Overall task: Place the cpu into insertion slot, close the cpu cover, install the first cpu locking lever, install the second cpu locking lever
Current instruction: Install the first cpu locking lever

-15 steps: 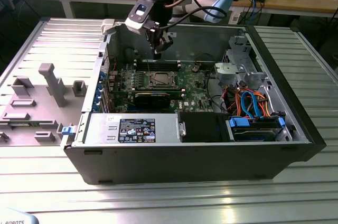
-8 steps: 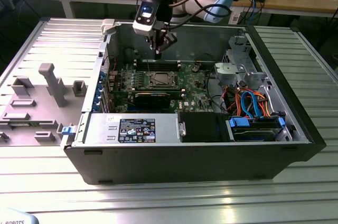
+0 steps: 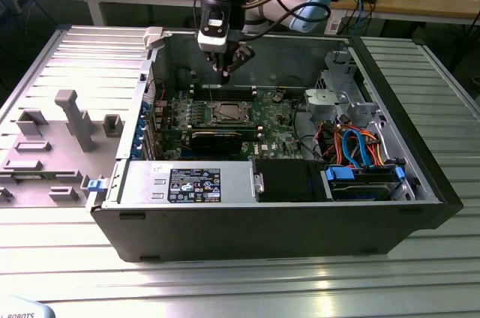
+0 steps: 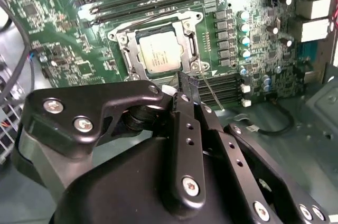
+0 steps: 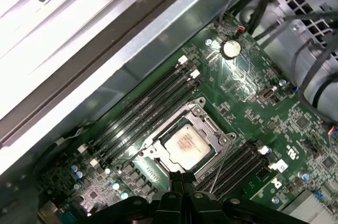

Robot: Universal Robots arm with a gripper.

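**Step in hand, as judged: seating a locking lever.** The gripper point(image 5: 183, 177) hangs just above the insertion slot point(image 4: 119, 38). Its fingers are pressed together and nothing shows between them. In the exterior view the gripper point(image 3: 225, 70) stands over the far edge of the green circuit board point(image 3: 277, 119), inside the open computer case point(image 3: 420, 160) on the worktop point(image 3: 300, 288).

**Condition of the parts.**
- The cpu point(image 4: 161, 52) lies flat in the slot, its pale silvery-grey top showing through the window of the cpu cover point(image 4: 189, 49).
- The cover appears to lie down over the chip, not raised.
- One thin wire locking lever point(image 4: 209, 91) slants up from a corner of the slot, free and unlatched, near the fingertips. In the first wrist view the lever point(image 5: 219, 168) runs beside the dark memory slots point(image 5: 245, 163).
- Whether the other lever is latched cannot be told.

**Doing it well.**
- Push on the wire rod itself, away from its hinge.
- Sweep it down and sideways under its hook in one even arc.
- Keep the closed fingertips clear of the chip top and the neighbouring capacitors.
- The rod is springy and may slip off a smooth finger, so keep contact square to it.
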